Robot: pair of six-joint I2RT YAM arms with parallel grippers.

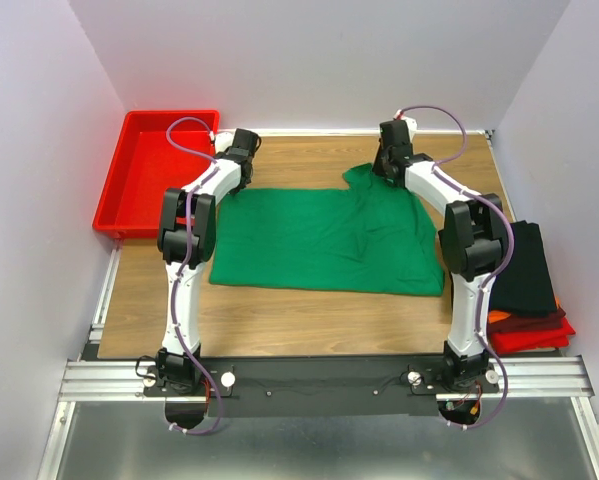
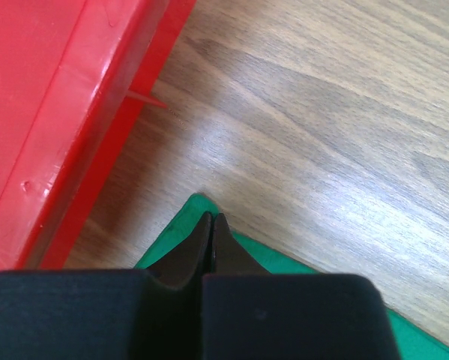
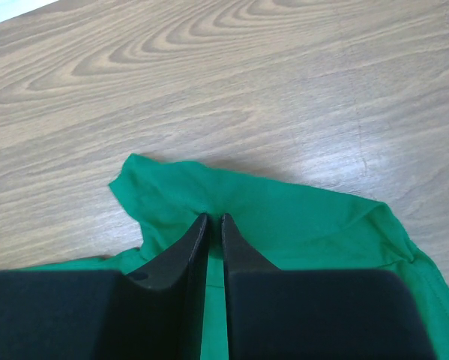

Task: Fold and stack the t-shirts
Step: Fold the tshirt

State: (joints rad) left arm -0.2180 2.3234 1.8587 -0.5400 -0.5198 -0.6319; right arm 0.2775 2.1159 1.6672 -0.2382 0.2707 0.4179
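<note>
A green shirt (image 1: 329,240) is being seen spread flat on the table (image 1: 309,315). Its far left corner is being covered by the left gripper (image 2: 211,219), fingers pressed together. Its sleeve is being overhung by the right gripper (image 3: 215,219), fingers nearly touching; a grip cannot be told. Folded shirts (image 1: 527,285) are being seen piled at the right edge.

A lab test cell: white walls (image 1: 319,50) around a wooden table (image 1: 309,320) with aluminium rail (image 1: 109,381).
</note>
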